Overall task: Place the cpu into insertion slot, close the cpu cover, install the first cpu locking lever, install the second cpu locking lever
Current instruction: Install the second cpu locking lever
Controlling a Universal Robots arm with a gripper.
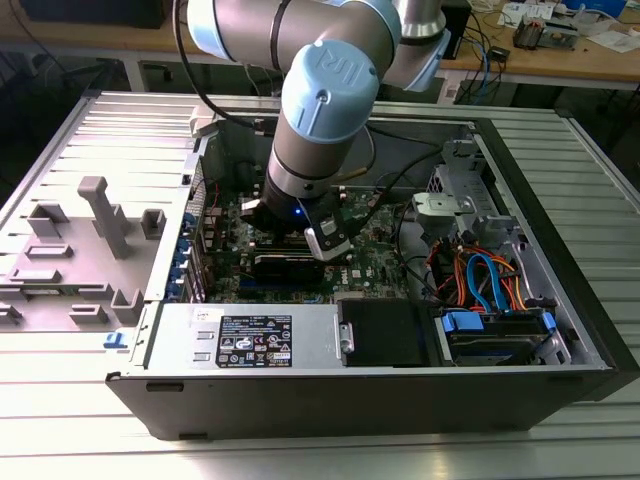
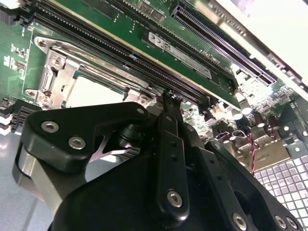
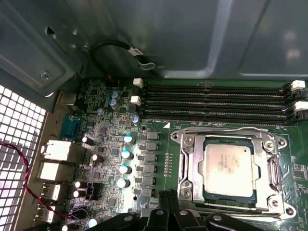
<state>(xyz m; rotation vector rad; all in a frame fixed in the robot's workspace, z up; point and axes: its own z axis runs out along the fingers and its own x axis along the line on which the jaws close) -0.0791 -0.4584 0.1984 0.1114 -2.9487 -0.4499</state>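
The cpu (image 3: 227, 166), a silvery-grey square chip, lies in the insertion slot (image 3: 193, 199) on the green motherboard. The cpu cover (image 3: 191, 159), a silvery frame plate, lies flat around the chip. A thin metal locking lever (image 2: 103, 60) runs along one edge of the socket. My gripper (image 3: 166, 196) hangs low over the board just off one corner of the socket, its black fingertips (image 2: 169, 102) together beside the lever's end, with nothing showing between them. In the exterior view the gripper (image 1: 283, 230) is inside the open computer case, under the arm's wrist.
Long black memory slots (image 3: 216, 98) run beside the socket. Small capacitors (image 3: 126, 154), rear ports (image 3: 55, 149), a perforated case wall (image 3: 14, 139) and a red-black wire (image 3: 26, 178) lie nearby. The case holds a power supply (image 1: 250, 340) and a drive cage with blue and orange cables (image 1: 480, 280).
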